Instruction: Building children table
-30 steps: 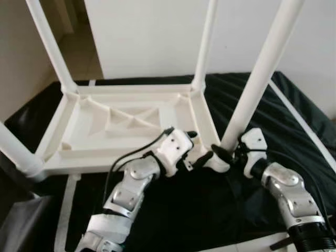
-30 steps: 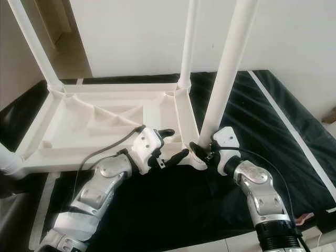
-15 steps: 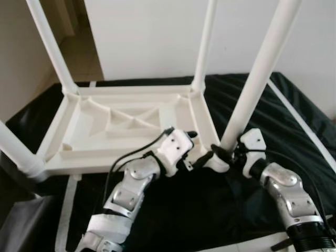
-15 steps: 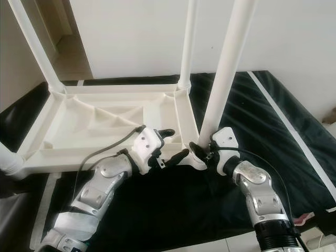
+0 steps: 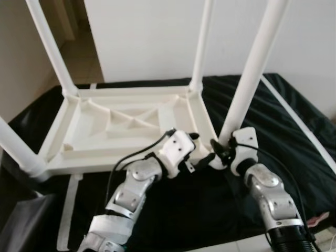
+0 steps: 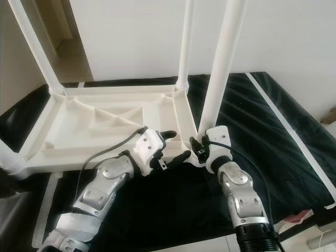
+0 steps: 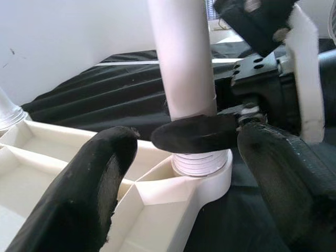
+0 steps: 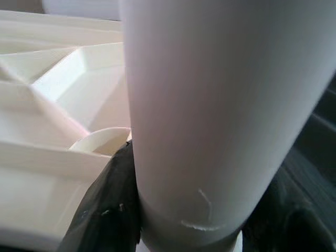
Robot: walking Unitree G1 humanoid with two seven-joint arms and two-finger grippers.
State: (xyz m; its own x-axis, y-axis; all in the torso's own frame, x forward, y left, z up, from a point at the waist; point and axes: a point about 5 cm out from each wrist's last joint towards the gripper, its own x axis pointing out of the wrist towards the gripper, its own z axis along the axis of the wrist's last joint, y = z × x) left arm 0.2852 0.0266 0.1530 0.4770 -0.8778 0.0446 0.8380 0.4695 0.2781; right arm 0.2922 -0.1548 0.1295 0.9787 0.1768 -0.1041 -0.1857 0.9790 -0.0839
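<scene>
— Four legs stand up from my upturned tabletop point(image 5: 121, 123), which lies on a black sheet point(image 5: 294, 131). Three look seated at their corners: the ones at ten, at one, and at eight o'clock point(image 5: 16, 149).

— And the fourth?

— That near leg point(image 5: 251, 73), at about four o'clock on the tabletop, stands in its corner socket point(image 7: 202, 173); its threads show above the rim, so I judge it needs more turning.

— Your arms?

— Both reach forward and meet at that corner. My right tool point(image 6: 198, 149) is clamped around the leg's base. My left tool point(image 6: 170, 147) sits spread wide just beside the socket, holding nothing.
</scene>
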